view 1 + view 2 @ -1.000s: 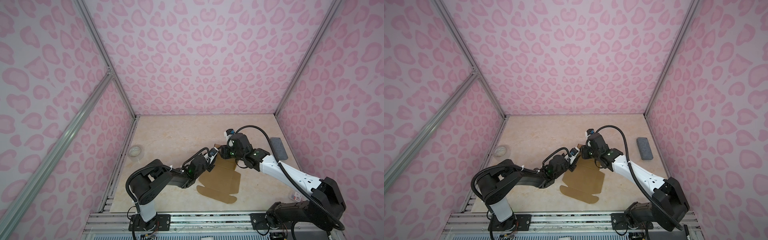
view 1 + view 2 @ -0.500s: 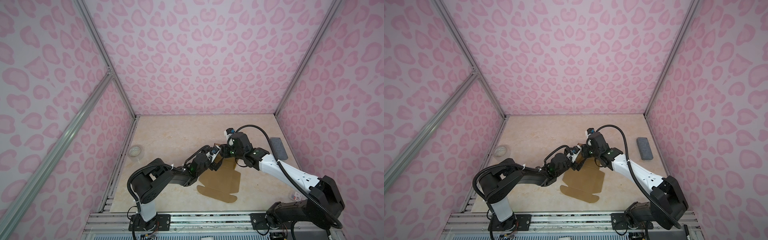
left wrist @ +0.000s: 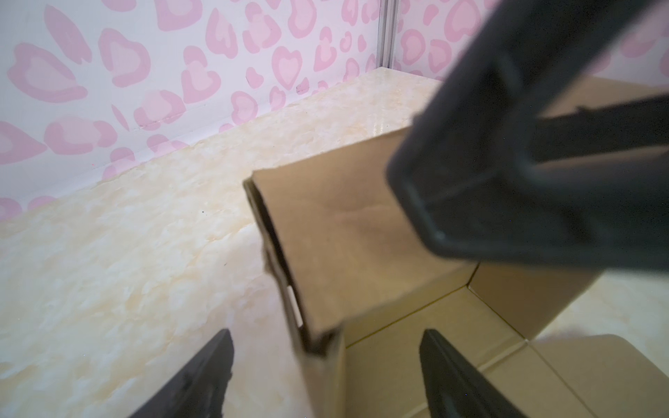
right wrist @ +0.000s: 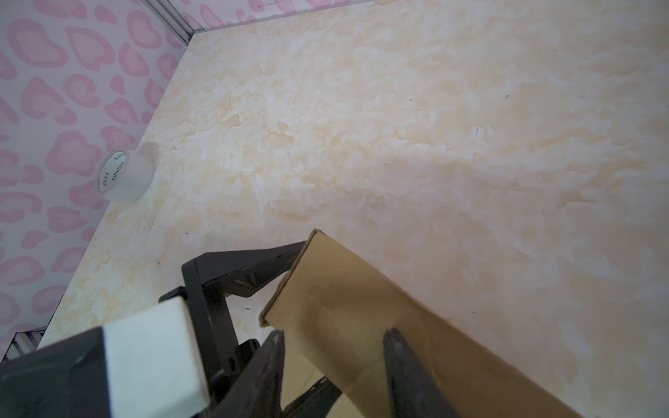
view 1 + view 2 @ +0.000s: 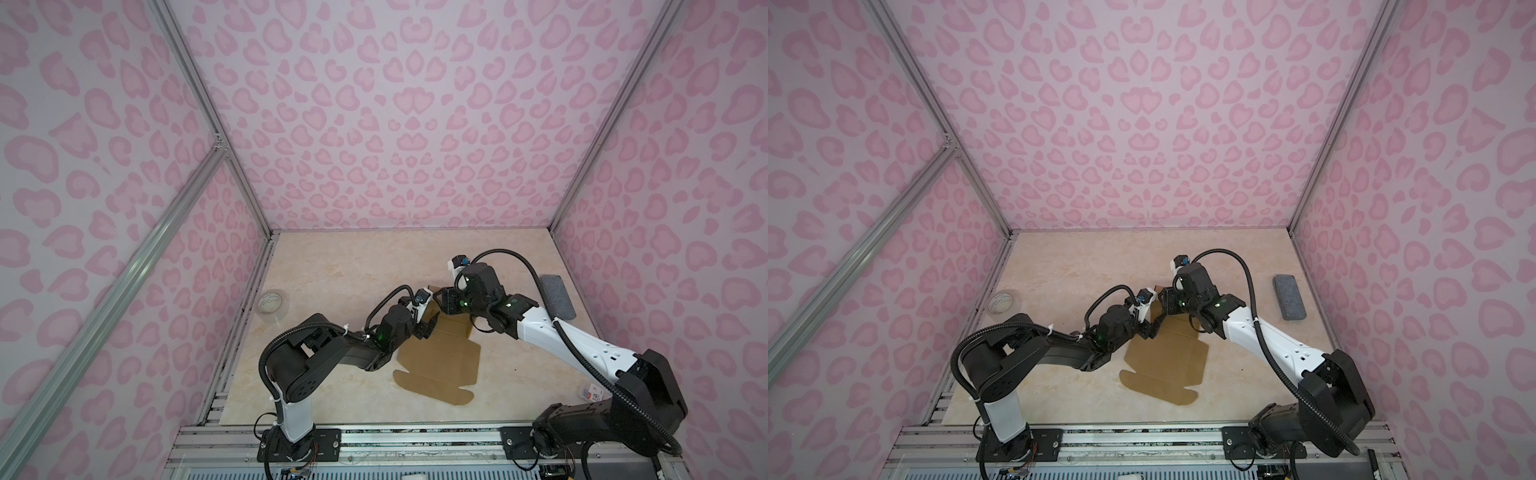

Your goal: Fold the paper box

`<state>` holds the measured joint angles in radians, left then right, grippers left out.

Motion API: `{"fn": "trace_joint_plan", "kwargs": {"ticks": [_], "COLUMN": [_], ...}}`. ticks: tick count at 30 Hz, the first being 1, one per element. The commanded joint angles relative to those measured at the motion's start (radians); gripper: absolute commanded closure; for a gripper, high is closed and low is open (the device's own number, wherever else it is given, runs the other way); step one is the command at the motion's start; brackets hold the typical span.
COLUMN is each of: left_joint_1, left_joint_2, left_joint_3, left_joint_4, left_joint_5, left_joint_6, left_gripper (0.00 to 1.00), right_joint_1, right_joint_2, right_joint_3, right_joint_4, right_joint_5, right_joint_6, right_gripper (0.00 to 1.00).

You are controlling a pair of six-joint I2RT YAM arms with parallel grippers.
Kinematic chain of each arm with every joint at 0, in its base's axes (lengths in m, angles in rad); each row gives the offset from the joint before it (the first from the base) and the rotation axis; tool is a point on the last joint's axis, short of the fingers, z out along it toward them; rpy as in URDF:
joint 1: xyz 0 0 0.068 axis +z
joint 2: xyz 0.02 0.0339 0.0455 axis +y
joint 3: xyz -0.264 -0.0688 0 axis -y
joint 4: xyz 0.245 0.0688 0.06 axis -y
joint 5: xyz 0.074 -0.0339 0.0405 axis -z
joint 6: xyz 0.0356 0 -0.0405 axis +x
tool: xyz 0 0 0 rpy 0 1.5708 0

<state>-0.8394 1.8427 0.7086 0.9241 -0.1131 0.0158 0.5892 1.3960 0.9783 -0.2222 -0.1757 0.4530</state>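
While your R gripper (image 4: 331, 347) is part open at the raised far wall of the paper box (image 5: 440, 357), your L gripper (image 3: 325, 338) sits jaws apart, straddling the upright side-wall corner. Box lies mid table (image 5: 332, 266), long axis near-to-far, lid flap flat nearest the bases. L arm's nearer; tape roll (image 5: 271, 304) & grey block (image 5: 558, 297) well apart

The paper box (image 5: 440, 357) lies between the tape roll (image 5: 271, 304) at left and the block (image 5: 558, 297) at right.
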Motion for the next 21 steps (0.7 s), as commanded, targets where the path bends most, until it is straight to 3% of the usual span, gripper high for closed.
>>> {"fn": "trace_joint_plan", "kwargs": {"ticks": [1, 5, 10, 21], "left_joint_1": [0.000, 0.000, 0.007, 0.040], "left_joint_2": [0.020, 0.033, 0.049, 0.053], "left_joint_3": [0.015, 0.022, 0.035, 0.032], "left_joint_4": [0.061, 0.062, 0.064, 0.074], "left_joint_5": [0.019, 0.013, 0.015, 0.073], "left_joint_6": [-0.018, -0.016, -0.011, -0.036], "left_gripper": [0.22, 0.30, 0.47, 0.69], "right_joint_1": [0.000, -0.003, -0.003, -0.003], "right_joint_2": [0.005, 0.006, 0.015, 0.015], "right_joint_3": [-0.011, -0.013, -0.006, -0.003], "right_joint_4": [-0.058, -0.054, -0.055, -0.062], "right_joint_5": [-0.014, -0.018, -0.020, -0.019], "right_joint_6": [0.002, 0.006, 0.006, 0.004], "right_gripper": [0.53, 0.53, 0.53, 0.53]}}
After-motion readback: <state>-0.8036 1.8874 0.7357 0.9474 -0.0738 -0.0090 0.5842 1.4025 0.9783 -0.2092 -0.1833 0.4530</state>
